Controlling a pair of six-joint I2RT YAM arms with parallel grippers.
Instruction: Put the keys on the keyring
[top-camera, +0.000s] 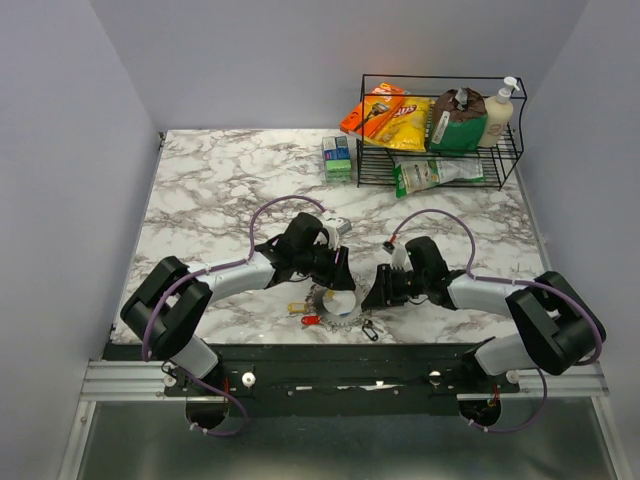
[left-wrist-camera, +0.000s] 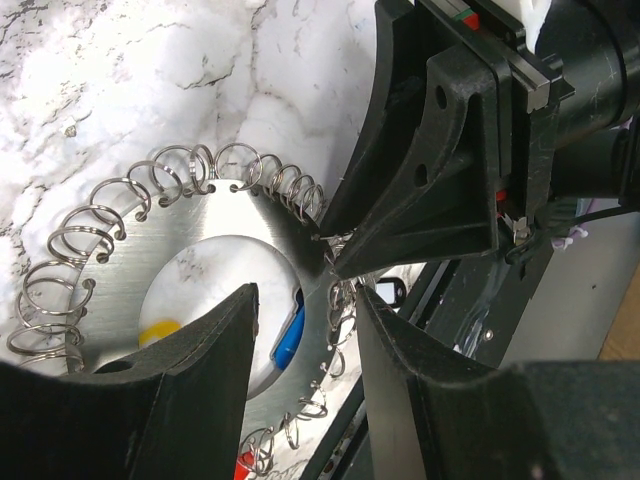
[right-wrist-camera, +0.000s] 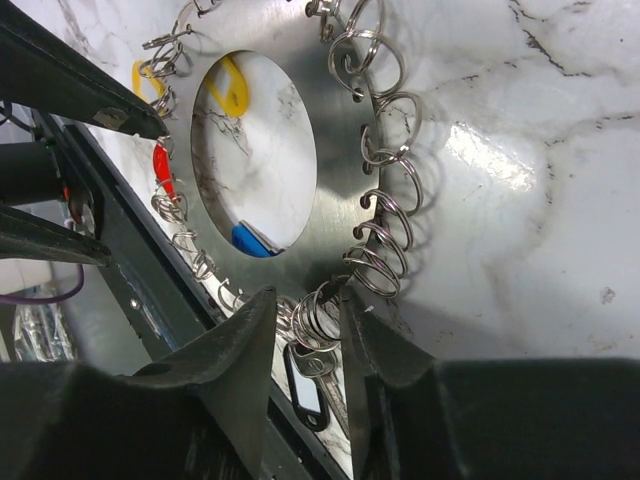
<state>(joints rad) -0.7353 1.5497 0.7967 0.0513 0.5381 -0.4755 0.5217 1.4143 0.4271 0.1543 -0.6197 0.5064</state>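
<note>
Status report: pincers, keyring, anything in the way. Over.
Copy: left pincer open over disc rim; right pincer closing on a split ring at its edge. Yellow and blue keys show through its hole. No obstruction seen; pincers crowd close.

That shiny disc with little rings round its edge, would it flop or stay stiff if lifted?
The disc looks like flat brushed metal, so it is probably stiff. Its split rings sit loose in rim holes, so they would likely swing. The smooth face may slip.
</note>
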